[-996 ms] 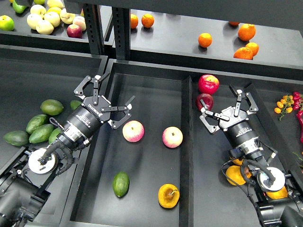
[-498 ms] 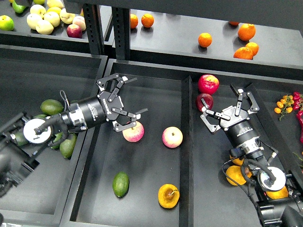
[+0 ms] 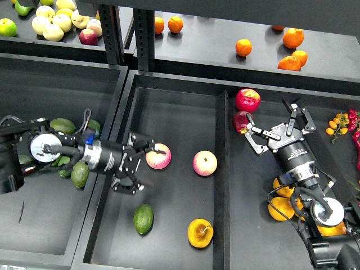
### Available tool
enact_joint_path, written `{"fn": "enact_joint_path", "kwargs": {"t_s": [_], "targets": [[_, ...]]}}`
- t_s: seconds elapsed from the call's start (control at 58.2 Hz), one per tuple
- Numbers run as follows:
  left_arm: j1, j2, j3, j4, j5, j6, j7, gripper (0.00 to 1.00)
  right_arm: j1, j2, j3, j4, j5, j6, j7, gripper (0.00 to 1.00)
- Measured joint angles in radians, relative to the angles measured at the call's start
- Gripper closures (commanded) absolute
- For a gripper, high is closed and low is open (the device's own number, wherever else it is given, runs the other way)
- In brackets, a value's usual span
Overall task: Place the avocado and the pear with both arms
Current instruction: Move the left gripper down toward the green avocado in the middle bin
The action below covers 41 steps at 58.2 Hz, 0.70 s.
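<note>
The avocado [image 3: 143, 218] lies in the middle tray [image 3: 174, 118], near its front left. The pear [image 3: 200, 233], yellow-orange with a brown stem, lies to the avocado's right at the tray's front. My left gripper [image 3: 136, 166] comes in slanting down over the tray's left wall. It is open and empty, above and behind the avocado and just left of a pink-yellow apple [image 3: 158, 156]. My right gripper [image 3: 277, 128] is open and empty over the right tray, just right of a dark red apple [image 3: 241, 120].
A second pink-yellow apple [image 3: 205, 163] lies mid-tray. Another red apple [image 3: 247, 99] sits in the right tray. Green avocados [image 3: 62, 125] fill the left tray and more pears lie under my right arm. More fruit [image 3: 243, 47] sits on the back shelf.
My left arm swung down and now slants down; its gripper dropped toward the tray's left side, closer to the avocado. My right gripper shifted slightly up and right.
</note>
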Motion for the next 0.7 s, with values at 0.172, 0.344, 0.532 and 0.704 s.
{"fn": "enact_joint_path", "kwargs": {"t_s": [0.172,0.344,0.532,0.704], "targets": [[0.0,-0.064,0.063,0.078,0.109,0.0,0.0,0.08,0.0,0.0,0.004,0.0,0.0,0.0,-0.001,0.0],[0.006,-0.117,0.069,0.152,0.159,0.0,0.0,0.1,-0.001,0.0,0.009,0.0,0.0,0.0,-0.002,0.0],[0.011,-0.152,0.073,0.213,0.215,0.0,0.0,0.11,-0.003,0.0,0.012,0.0,0.0,0.0,-0.002,0.0],[0.015,-0.204,0.077,0.317,0.241,0.0,0.0,0.11,-0.007,0.0,0.013,0.0,0.0,0.0,-0.002,0.0]]}}
